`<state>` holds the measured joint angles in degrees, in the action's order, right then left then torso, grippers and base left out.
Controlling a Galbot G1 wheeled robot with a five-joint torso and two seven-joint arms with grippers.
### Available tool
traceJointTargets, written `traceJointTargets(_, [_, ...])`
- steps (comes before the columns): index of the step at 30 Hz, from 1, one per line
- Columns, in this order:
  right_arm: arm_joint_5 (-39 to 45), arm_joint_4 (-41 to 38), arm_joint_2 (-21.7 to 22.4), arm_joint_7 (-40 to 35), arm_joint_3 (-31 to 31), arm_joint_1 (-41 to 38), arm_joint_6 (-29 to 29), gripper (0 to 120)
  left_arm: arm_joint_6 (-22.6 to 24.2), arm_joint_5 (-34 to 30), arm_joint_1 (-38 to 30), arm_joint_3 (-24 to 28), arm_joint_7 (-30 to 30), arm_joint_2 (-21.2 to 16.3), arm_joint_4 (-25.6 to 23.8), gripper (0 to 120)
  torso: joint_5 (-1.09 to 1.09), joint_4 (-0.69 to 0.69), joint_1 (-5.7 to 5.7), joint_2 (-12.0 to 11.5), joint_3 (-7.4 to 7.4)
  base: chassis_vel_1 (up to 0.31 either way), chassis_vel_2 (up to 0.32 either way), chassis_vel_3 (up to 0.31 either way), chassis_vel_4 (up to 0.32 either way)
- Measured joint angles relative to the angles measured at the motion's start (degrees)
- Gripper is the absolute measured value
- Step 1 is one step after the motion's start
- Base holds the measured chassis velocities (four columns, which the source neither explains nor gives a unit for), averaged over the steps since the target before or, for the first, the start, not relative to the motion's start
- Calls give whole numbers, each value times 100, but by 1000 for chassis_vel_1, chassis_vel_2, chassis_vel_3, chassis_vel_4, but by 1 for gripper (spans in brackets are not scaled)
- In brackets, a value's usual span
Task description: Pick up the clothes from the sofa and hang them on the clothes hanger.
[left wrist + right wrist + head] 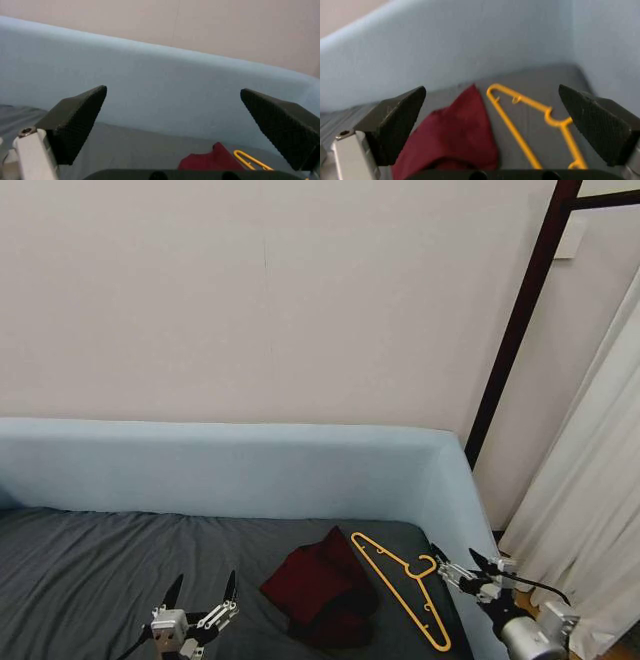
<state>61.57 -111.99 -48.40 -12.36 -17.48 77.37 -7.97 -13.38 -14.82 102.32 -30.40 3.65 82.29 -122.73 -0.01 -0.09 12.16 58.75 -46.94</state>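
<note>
A dark red garment point(322, 590) lies crumpled on the grey sofa seat point(90, 565), near the right armrest. Beside it, on its right, rests a yellow clothes hanger point(400, 582). My left gripper point(203, 585) hovers open well above the seat, left of the garment, nothing between its fingers. My right gripper point(456, 560) is open at the right armrest, just right of the hanger. In the left wrist view the garment point(207, 161) and the hanger tip point(250, 160) lie ahead. The right wrist view shows the garment point(455, 131) and the hanger point(530, 123) between the open fingers.
The light blue sofa backrest point(220, 470) runs behind the seat, and the right armrest point(455, 500) borders the hanger. A dark pole point(520, 320) rises behind the armrest. White curtains point(595, 510) hang on the far right.
</note>
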Motion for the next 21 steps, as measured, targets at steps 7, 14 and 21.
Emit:
traceJointTargets(7, [838,620,-254,-488,778,-982,-748,100,-2,99,70,1,4,103,-144,100,0,1,0,0,0,0,0,0,0])
traceJointTargets(14, [2159,1138,-999,-1534,961,-1601,-1473,100,-108,277,132,-12,22,187,-178,100,0,1,0,0,0,0,0,0,0])
traceJointTargets(21, [2660,1452,-1715,-2031,807,-1643,-1891,100,-209,387,139,11,39,264,-100,100,-1,0,0,0,0,0,0,0,0])
